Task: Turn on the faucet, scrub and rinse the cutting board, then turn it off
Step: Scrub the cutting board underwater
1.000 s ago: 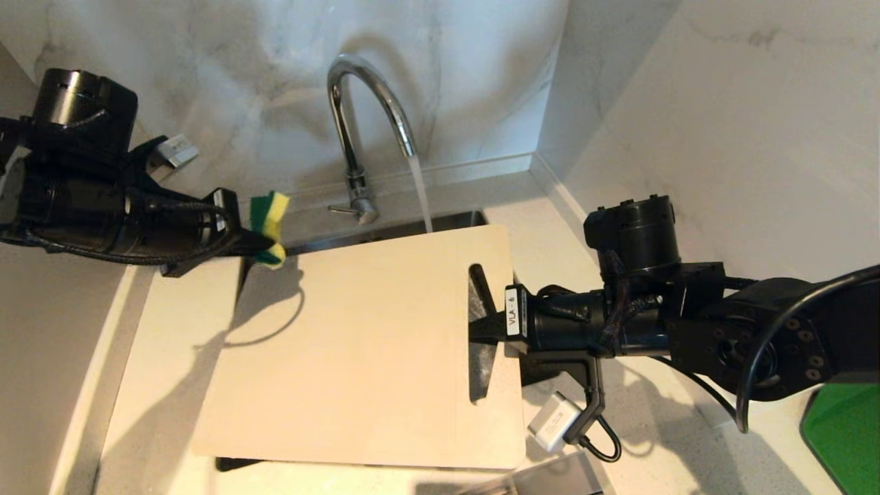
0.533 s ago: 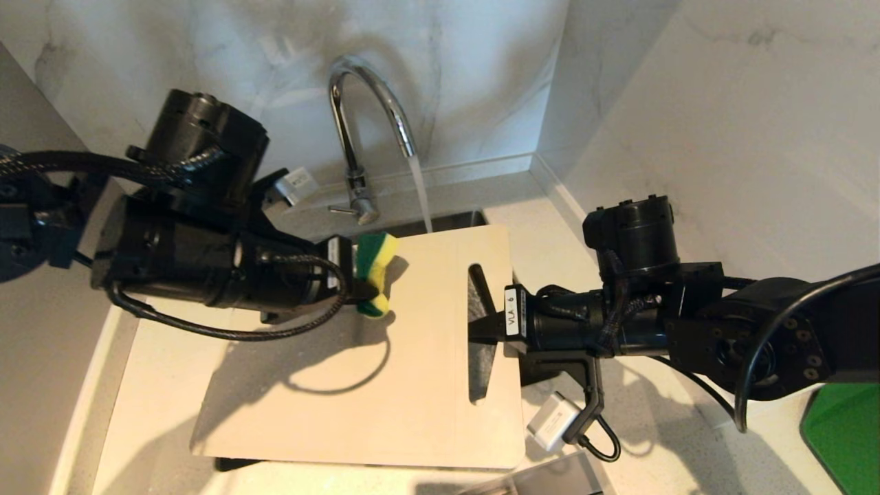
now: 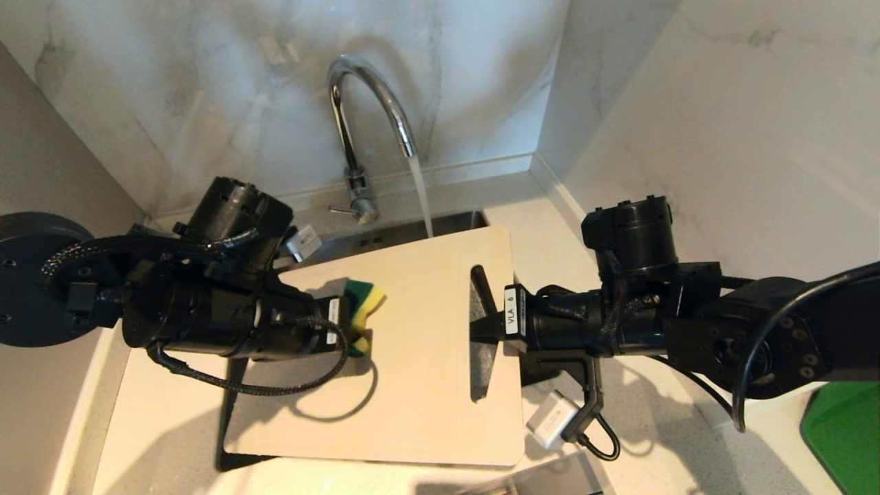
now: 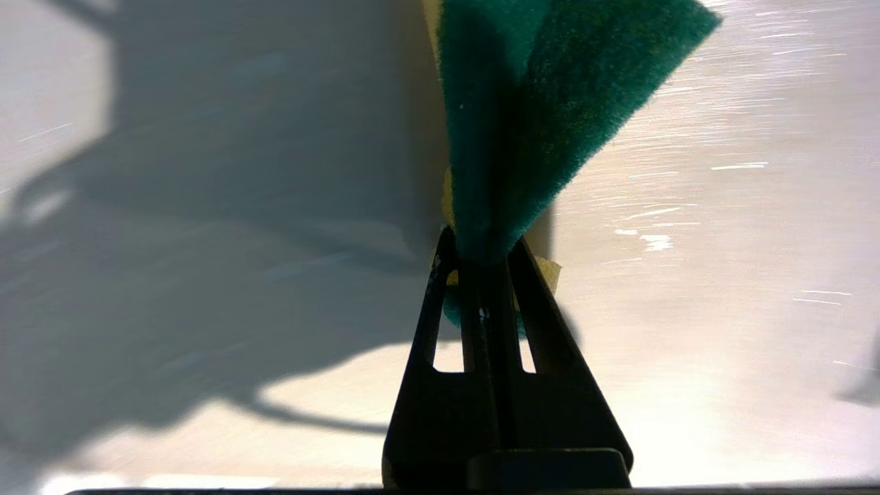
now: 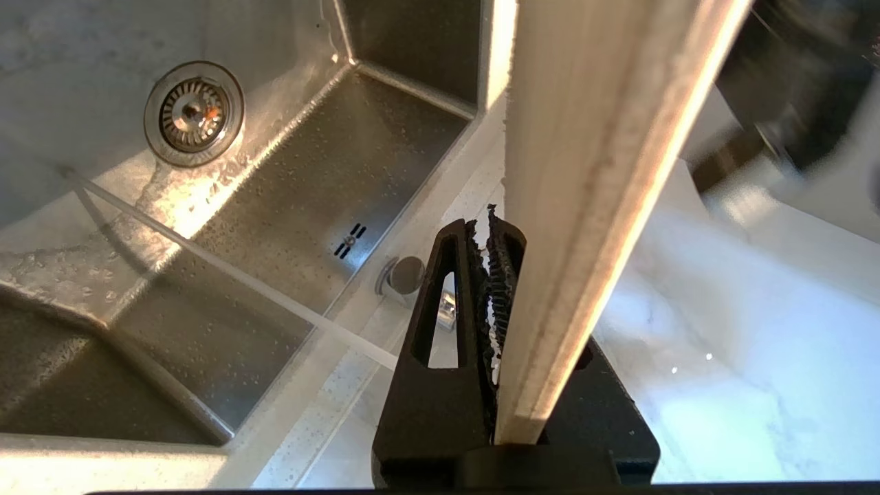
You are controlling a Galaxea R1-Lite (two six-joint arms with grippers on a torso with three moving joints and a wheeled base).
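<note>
The left gripper (image 3: pixel 354 328) pinches a soft green-and-yellow sponge (image 3: pixel 362 302) against the smooth cream cutting board (image 3: pixel 419 357). The right gripper (image 3: pixel 481 328) clamps the board's slotted end. Behind both, the chrome faucet (image 3: pixel 364 117) runs.

home kitchen, sink corner

kitchen sink area. chrome gooseneck faucet (image 3: pixel 364 130) with water running into a stainless steel sink (image 5: pixel 330 179), round strainer drain (image 5: pixel 194 113) in the basin. pale speckled stone table (image 3: pixel 646 440) wraps the sink, marble-look wall panels (image 3: pixel 481 75) meet in a corner behind it. cutting board (image 3: pixel 412 344) lies over the sink, green-and-yellow sponge (image 3: pixel 362 309) on it. looks domestic, not lab or shop.
</note>
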